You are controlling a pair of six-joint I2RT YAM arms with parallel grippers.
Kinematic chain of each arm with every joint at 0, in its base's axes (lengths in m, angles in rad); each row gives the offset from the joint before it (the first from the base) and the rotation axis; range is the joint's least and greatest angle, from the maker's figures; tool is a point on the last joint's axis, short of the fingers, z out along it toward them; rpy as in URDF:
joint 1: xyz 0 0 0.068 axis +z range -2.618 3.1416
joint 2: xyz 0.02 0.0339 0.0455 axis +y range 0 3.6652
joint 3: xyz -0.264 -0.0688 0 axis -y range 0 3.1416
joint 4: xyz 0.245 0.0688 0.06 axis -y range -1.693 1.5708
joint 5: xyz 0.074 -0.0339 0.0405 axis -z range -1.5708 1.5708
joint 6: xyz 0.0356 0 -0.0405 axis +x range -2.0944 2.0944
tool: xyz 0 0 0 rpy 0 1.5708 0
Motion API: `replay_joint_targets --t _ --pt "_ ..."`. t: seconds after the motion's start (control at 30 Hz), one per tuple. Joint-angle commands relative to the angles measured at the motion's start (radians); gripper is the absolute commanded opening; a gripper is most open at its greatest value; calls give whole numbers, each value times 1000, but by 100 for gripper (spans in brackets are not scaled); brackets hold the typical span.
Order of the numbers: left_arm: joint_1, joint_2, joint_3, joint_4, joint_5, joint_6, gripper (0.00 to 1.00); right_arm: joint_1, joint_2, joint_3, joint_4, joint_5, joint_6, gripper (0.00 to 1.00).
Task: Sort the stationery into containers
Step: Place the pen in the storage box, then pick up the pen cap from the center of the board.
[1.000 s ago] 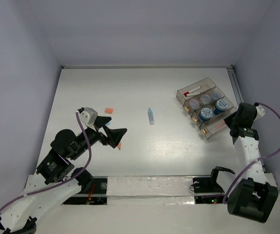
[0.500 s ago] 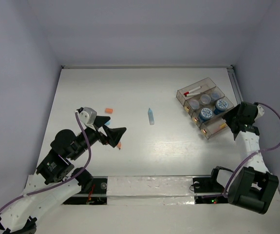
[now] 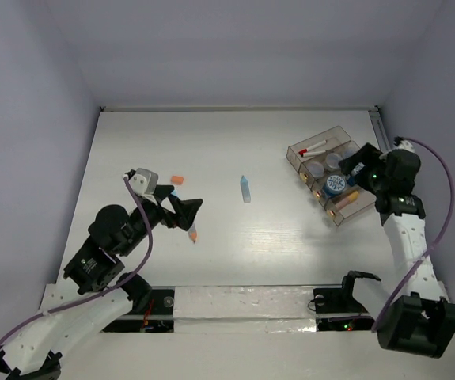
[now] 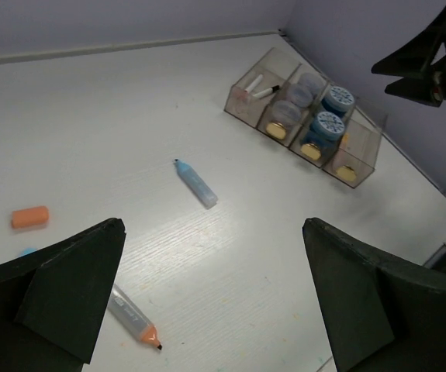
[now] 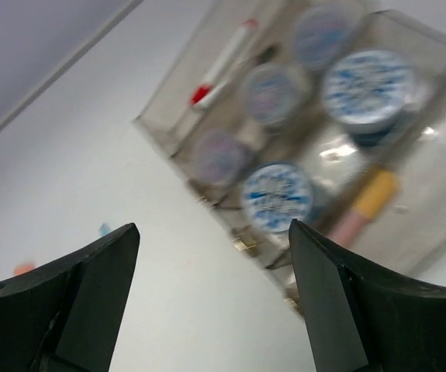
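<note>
right hand (image 5: pixel 212 227): jaws spread wide, nothing between them. it hung above the right part of the tray (image 3: pixel 295 152), touching nothing that could be made out.

tray: clear, smoky plastic with narrow compartments, standing askew on the far right of the surface (image 3: pixel 290 253).
- far compartment: red-capped stick (image 5: pixel 223 66) lying flat, with a thin white, black-capped pen (image 4: pixel 267 91) beside it.
- next compartment: three purple-lidded jars (image 5: pixel 269 94) in a row, blurred in the right wrist view.
- third compartment: two blue-lidded jars (image 5: pixel 277 195), upright, lids up.
- nearest compartment: an orange-ended stick (image 5: pixel 366 205) lying along its length; its other end looked pinkish, detail unclear.

left hand (image 4: pixel 212 225): jaws at full spread, empty. it was held well above the left middle of the surface, well apart from the tray.

loose items, none in the tray:
- orange-tipped marker (image 4: pixel 133 322): pale body, dark nib, flat on the surface well below the left hand, not touching it.
- orange stub (image 3: pixel 177 180): short, flat, a little beyond the left hand.
- light-blue marker (image 3: pixel 246 188): flat near the centre of the surface, between the left hand and the tray, touching neither.
</note>
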Motion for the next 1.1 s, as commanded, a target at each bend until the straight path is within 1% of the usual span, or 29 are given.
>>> replay_joint_targets --t 0.0,0.1,0.13,0.23,0.27,0.3,0.37,0.4,0.43,0.5,0.53,0.6,0.63,0.67,0.7,0.77,0.8,0.87,0.9,0.93,1.0,1.07 --pt "45 22 7 10 -88 -12 99 221 26 63 41 -104 -38 85" --pt "91 38 7 12 -105 -16 99 352 97 95 78 -88 -29 86" --pt "102 42 7 13 -107 -16 99 431 121 106 98 -87 -29 86" --pt "156 61 7 15 -121 -22 99 553 235 158 147 -65 -40 86" --pt "170 64 11 13 -127 -26 99 637 270 174 158 -56 -46 86" --pt "182 71 12 13 -137 -27 99 677 345 192 173 -41 -50 83" --pt "219 70 15 23 -168 -36 99 746 432 259 207 -42 -70 79" --pt "231 68 14 24 -188 -39 99 807 526 287 212 -41 -77 71" --pt "243 65 12 29 -191 -41 99 837 571 316 219 -36 -87 68" --pt "277 59 8 36 -196 -45 99 913 655 410 213 -24 -106 66" --pt "286 58 7 38 -196 -47 99 937 730 443 206 -16 -122 65" --pt "302 65 6 42 -194 -47 99 980 804 551 189 -12 -138 64" --pt "315 70 6 41 -194 -49 99 1019 841 592 177 -10 -158 65" --pt "316 79 7 41 -193 -49 99 1039 915 636 140 -1 -167 66" --pt "329 80 9 41 -193 -50 99 1059 953 731 114 23 -176 68" --pt "343 85 11 39 -194 -53 99 1118 1057 822 57 42 -213 69" --pt "367 84 12 41 -197 -56 99 1135 1089 897 45 65 -224 69" --pt "381 77 12 41 -203 -61 99 1170 1152 976 5 77 -245 69" --pt "382 70 12 41 -206 -62 99 1170 1216 1014 -14 80 -250 70" --pt "392 67 14 41 -214 -64 99 1184 1246 1086 -38 83 -261 70" --pt "392 59 14 39 -219 -64 99 1195 1331 1160 -69 87 -267 70" --pt "392 61 14 39 -217 -64 99 1205 1381 1256 -110 99 -281 70"
